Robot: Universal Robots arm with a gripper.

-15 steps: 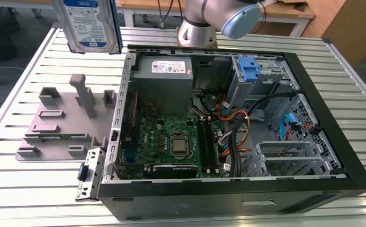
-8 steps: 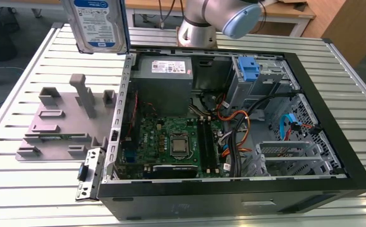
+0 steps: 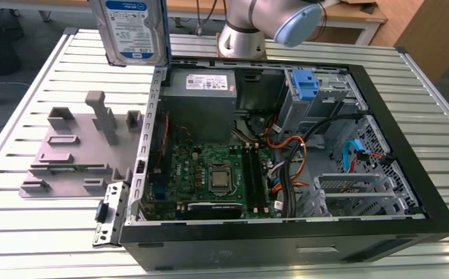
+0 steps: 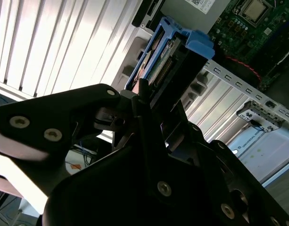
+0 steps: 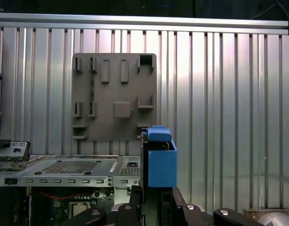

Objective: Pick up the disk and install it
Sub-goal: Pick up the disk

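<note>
The gripper (image 4: 158, 101) is clamped on the disk (image 3: 135, 29), holding it upright in the air above the ribbed worktop (image 3: 22, 221). In the exterior view the disk hangs at about eleven o'clock from the open computer case (image 3: 286, 232).

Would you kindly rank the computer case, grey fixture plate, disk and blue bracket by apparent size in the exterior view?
1. computer case
2. grey fixture plate
3. disk, cut off at the picture's edge, so rank unsure
4. blue bracket

Disk (image 3: 135, 30) apparently above table (image 3: 22, 224), beside case (image 3: 270, 244)
</note>
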